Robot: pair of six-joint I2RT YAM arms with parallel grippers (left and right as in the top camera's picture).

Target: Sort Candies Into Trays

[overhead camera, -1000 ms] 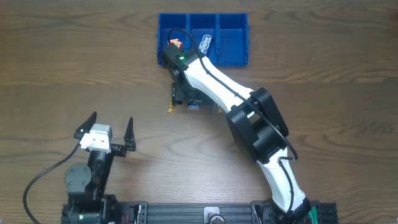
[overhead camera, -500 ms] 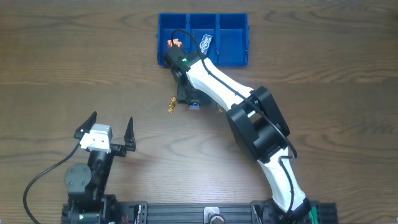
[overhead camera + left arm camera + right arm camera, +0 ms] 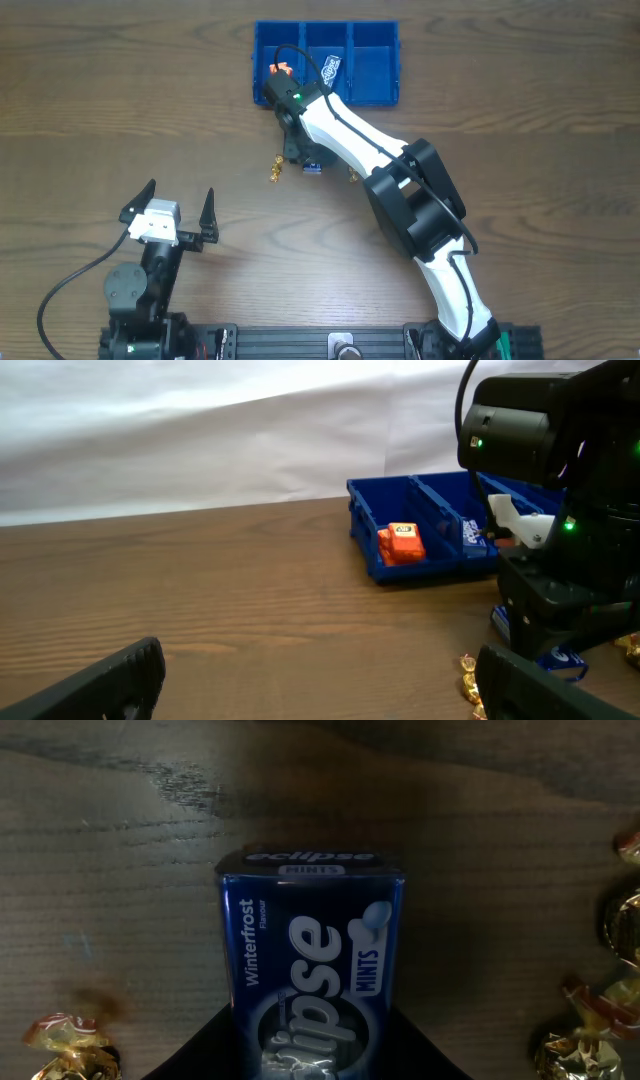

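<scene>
A blue mint box [image 3: 312,950] lies flat on the wooden table below the blue three-compartment tray [image 3: 327,25]. My right gripper [image 3: 298,152] is down on it, shut with a finger pressed on each long side of the box [image 3: 312,167]. An orange candy [image 3: 280,69] lies in the tray's left compartment and a blue-and-white wrapper [image 3: 331,68] in the middle one. Gold-wrapped candies [image 3: 275,170] lie on the table on both sides of the box. My left gripper [image 3: 180,190] stands open at the lower left, far from the candies, holding nothing.
More gold candies [image 3: 600,1030] lie close to the box on its other side, one [image 3: 352,176] just below the right arm. The tray's right compartment [image 3: 375,60] holds nothing. Bare table spreads left and right of the tray.
The right gripper has shifted slightly toward the tray and settled over the mint box. The gold candy to its left now shows fully. The left arm has not moved.
</scene>
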